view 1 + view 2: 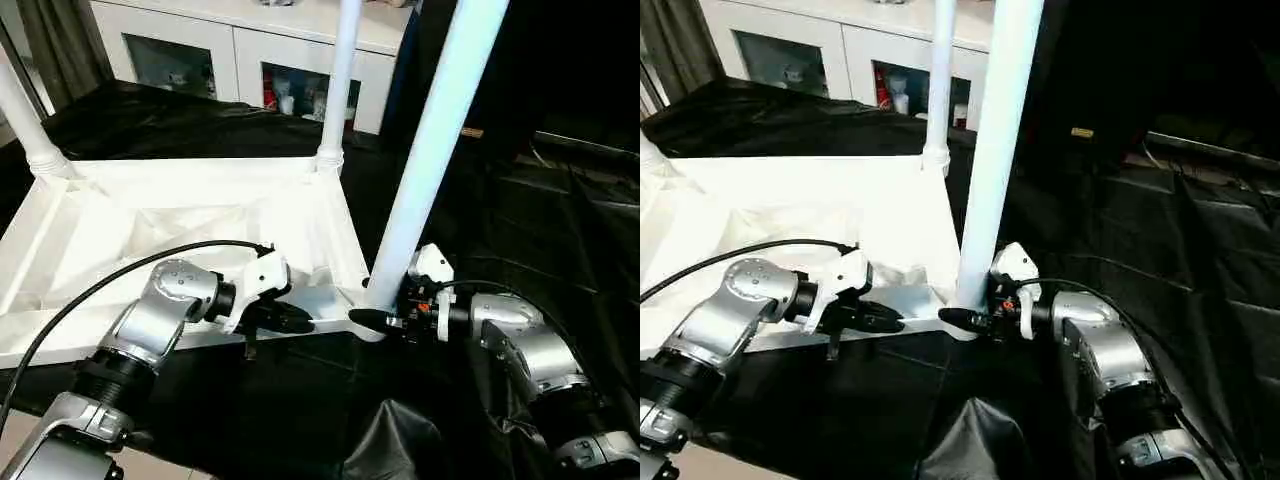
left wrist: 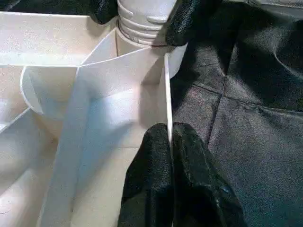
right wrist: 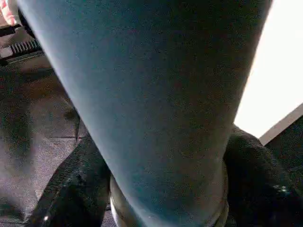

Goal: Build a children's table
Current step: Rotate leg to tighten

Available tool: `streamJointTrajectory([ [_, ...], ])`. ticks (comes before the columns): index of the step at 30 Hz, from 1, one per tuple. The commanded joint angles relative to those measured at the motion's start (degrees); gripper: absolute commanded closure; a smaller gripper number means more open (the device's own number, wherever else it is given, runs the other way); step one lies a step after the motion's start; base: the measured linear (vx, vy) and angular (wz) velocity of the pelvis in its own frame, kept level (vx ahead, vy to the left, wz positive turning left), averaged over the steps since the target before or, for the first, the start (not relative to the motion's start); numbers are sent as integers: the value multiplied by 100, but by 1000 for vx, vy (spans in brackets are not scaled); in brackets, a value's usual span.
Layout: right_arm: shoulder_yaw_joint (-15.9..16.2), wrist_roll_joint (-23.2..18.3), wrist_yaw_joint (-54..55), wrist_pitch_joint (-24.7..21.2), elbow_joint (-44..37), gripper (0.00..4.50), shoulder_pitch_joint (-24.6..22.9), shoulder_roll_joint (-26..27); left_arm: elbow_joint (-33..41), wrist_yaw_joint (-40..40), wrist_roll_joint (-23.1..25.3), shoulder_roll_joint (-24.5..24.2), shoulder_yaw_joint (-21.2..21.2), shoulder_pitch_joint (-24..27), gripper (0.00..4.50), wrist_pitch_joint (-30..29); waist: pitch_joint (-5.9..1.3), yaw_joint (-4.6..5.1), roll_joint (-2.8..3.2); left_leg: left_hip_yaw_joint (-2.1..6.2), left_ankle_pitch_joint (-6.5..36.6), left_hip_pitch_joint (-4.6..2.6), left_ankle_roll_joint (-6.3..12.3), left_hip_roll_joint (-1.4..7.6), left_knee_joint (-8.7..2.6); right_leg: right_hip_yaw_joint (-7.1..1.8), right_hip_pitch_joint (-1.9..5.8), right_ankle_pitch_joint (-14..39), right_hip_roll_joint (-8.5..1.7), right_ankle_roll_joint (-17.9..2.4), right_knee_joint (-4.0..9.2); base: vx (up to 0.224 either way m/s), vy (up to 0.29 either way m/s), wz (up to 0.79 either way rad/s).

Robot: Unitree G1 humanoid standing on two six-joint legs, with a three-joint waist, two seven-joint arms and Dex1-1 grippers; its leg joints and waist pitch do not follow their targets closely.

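Table top (image 1: 190, 215): upside down on black cloth (image 1: 560, 230), ribbed underside facing up, spanning from 9 o'clock toward the middle of the head view.
Standing legs: far-left leg (image 1: 22, 110) at 10 o'clock, far-right leg (image 1: 340, 75) at 12 o'clock, both upright in their corner sockets.
Near-right leg (image 1: 430, 150): long axis close to vertical, leaning slightly toward 1 o'clock, foot end out past the upper edge, base seated at the near-right corner socket (image 1: 352, 318) at about 5 o'clock of the top.
Left gripper (image 1: 285, 318): pressed together, pinching the thin near rim wall (image 2: 166, 94) of the top between its fingertips (image 2: 151, 156), just at 9 o'clock of that socket.
Right gripper (image 1: 375, 320): fingers spread around the leg's base from the 3 o'clock side, one pad (image 3: 80, 189) on each flank of the tube; firm clamp or loose cradle, cannot tell.
Key relation: leg base lying directly between the right fingers, socket right beneath; right arm nearer to the leg, left arm nearer to the rim and acting as brace.
Step, by judgement: seating the third leg into its socket.
Next move calls for: push or twist straight down along the leg's axis while holding the rim steady.
Risk: with the lean uncorrected, likely binding in the socket.
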State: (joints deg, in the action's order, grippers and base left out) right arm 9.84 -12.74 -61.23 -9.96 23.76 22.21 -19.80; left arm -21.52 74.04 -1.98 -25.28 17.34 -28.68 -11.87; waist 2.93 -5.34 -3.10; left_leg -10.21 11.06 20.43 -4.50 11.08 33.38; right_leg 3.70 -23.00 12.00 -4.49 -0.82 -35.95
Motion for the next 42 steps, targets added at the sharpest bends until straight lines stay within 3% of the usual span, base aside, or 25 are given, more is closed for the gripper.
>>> streamJointTrajectory([
  [1, -62, 38, 100, -50, -58, 168, -21, -56, 144, 166, -233, 103, 54, 74, 450, 14, -333, -4, -42, 34, 547, -16, 382, 224, -354, -291, 310, 496, -392, -1280, 395, 0, 0, 0],
  [5, -241, 144, 714, -51, 219, 176, 51, 133, -157, -369, -11, 268, 4, -46, 450, -7, -329, 7, -41, 36, 569, -11, 345, 223, -357, -293, 306, 572, -389, -1264, 402, 0, 0, 0],
  [7, -411, 220, 1319, -52, 498, 177, 132, 306, -437, -843, 151, 446, -36, -184, 450, -46, -314, 30, -48, 41, 740, -28, 195, 218, -376, -289, 290, 963, -396, -1197, 447, 0, 0, 0],
  [12, -926, 251, 3186, -272, 1002, 178, 280, 989, -1508, -2531, 495, 1220, -243, -853, 450, -283, -319, 9, -37, 35, 880, -80, 20, 204, -375, -312, 248, 1341, -411, -1027, 499, 0, 0, 0],
  [13, -961, 255, 3376, -291, 1042, 178, 296, 1073, -1632, -2738, 522, 1315, -267, -939, 450, -310, -319, 5, -59, 34, 870, -69, 25, 201, -374, -312, 261, 1334, -411, -1017, 506, 0, 0, 0],
  [20, -762, 563, 4025, -177, 1276, 178, 420, 1558, -2372, -3585, 736, 1771, -308, -1426, 450, -300, -342, -32, -37, 37, 655, -22, 146, 178, -363, -299, 310, 829, -402, -1000, 472, 0, 0, 0],
  [21, -714, 571, 3954, -131, 1230, 178, 411, 1603, -2390, -3554, 766, 1785, -287, -1448, 450, -292, -336, -44, -11, 42, 722, -32, 159, 184, -369, -299, 309, 929, -414, -988, 486, 0, 0, 0],
  [23, -663, 569, 3833, -53, 1134, 178, 387, 1641, -2396, -3440, 768, 1792, -271, -1466, 450, -273, -327, -46, -17, 45, 859, -38, 145, 194, -379, -297, 301, 1140, -419, -941, 516, 0, 0, 0],
  [24, -647, 548, 3736, -5, 1072, 122, 370, 1617, -2370, -3329, 757, 1760, -256, -1445, 450, -266, -328, -46, -13, 52, 886, -33, 134, 199, -386, -297, 304, 1196, -423, -930, 515, 0, 0, 0],
  [26, -646, 540, 3702, 8, 1051, 103, 365, 1598, -2361, -3292, 760, 1741, -247, -1433, 450, -263, -328, -46, -19, 55, 883, -19, 141, 198, -388, -294, 310, 1158, -414, -918, 512, 0, 0, 0],
  [31, -583, 327, 2769, -20, 795, 71, 349, 1125, -2131, -2622, 692, 1421, -130, -1232, 450, -273, -333, 72, -40, 106, 957, 61, 157, 203, -412, -261, 365, 1325, -422, -834, 518, 0, 0, 0],
  [34, -529, 190, 1907, -27, 579, 71, 307, 624, -1776, -1842, 597, 1089, -3, -1003, 450, -150, -347, 79, -77, 78, 701, 37, 340, 207, -356, -276, 353, 851, -419, -1047, 479, 0, 0, 0],
  [35, -523, 173, 1795, -30, 561, 71, 298, 557, -1720, -1708, 570, 1039, 16, -962, 450, -104, -347, 83, -63, 70, 597, 33, 405, 208, -349, -279, 342, 668, -412, -1136, 455, 0, 0, 0],
  [38, -546, 193, 1405, 54, 589, 71, 277, 324, -1279, -805, 300, 734, 152, -686, 450, 38, -351, 84, -78, 70, 536, 32, 431, 226, -348, -276, 346, 535, -424, -1261, 421, 0, 0, 0],
  [39, -542, 196, 1288, 87, 587, 71, 272, 254, -1110, -562, 208, 626, 187, -590, 450, 36, -341, 77, -59, 53, 505, 2, 443, 233, -346, -284, 311, 456, -414, -1326, 420, 0, 0, 0],
  [42, -498, 153, 1017, 93, 528, 71, 250, 125, -740, -198, 9, 440, 204, -392, 450, -7, -325, 60, -58, 43, 647, -19, 439, 246, -357, -283, 296, 492, -407, -1398, 416, 0, 0, 0],
])
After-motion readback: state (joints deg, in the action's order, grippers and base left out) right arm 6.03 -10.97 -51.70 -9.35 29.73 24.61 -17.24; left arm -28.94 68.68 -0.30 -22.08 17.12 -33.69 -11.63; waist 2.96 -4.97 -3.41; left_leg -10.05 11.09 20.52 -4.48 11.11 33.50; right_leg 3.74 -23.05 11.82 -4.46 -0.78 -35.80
